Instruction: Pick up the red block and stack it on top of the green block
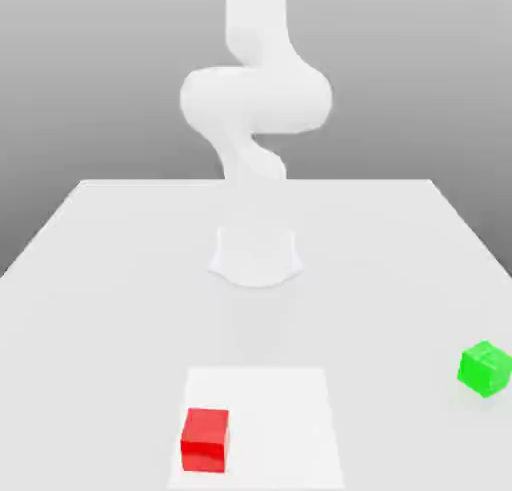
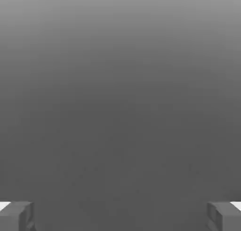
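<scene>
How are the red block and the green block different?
The red block is red; the green block is green. The red block is on the white patch; the green block is off it. The green block is turned more cornerwise than the red block. Both are cubes.

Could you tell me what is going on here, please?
Nothing is being handled at this moment. The robot arm stands at the far side of the table, and its gripper is open and empty. In the exterior view, the red block sits on a white square, and the green block lies on the table near the view's right edge. The red block is not yet stacked on the green one.
</scene>
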